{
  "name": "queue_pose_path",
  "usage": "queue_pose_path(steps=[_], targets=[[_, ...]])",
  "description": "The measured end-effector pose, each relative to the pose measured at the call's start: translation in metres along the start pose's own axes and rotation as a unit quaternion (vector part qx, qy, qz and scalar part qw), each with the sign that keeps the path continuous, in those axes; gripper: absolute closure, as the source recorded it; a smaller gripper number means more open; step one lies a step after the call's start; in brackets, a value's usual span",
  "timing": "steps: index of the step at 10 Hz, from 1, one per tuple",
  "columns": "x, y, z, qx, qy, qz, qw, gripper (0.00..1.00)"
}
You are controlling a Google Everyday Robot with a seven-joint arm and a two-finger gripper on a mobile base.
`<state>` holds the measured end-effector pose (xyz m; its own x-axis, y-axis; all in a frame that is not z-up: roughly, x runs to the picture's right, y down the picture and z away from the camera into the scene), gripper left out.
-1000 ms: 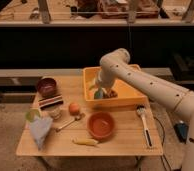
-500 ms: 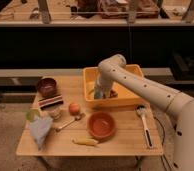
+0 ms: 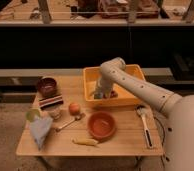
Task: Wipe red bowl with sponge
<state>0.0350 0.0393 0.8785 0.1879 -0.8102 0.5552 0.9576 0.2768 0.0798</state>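
Just right of the frame's centre, a yellow bin (image 3: 122,102) sits at the back edge of the wooden worktop (image 3: 125,145). The robot's white arm (image 3: 140,87) comes in from the lower right and bends down over the bin's rim. The gripper (image 3: 102,93) is low inside the bin, toward its left wall, with its fingers spread and clasping nothing that can be made out. A small teal patch right beside the gripper appears to be the sponge (image 3: 96,94), though the view there is too murky to be sure. Whether the gripper touches it cannot be told.

The red bowl (image 3: 101,125) stands outside the bin, just in front of it near the worktop's front edge, upright and showing only its glossy inside. A smaller dark maroon bowl (image 3: 47,86) stands well apart at the upper left of the worktop; its contents cannot be seen.

Between the two bowls lie a striped block (image 3: 51,102), a round orange fruit (image 3: 74,108) and a spoon (image 3: 67,123). A pale blue cloth (image 3: 40,131) lies at the lower left, with a green item (image 3: 32,114) just above it. A yellow banana (image 3: 85,142) lies in front of the red bowl. A long-handled utensil (image 3: 145,127) lies to the red bowl's right.
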Motion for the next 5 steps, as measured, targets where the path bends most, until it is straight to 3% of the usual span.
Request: queue_pose_path(steps=[5], targets=[[-0.007, 0.002, 0.028, -0.01, -0.022, 0.006, 0.9997, 0.38]])
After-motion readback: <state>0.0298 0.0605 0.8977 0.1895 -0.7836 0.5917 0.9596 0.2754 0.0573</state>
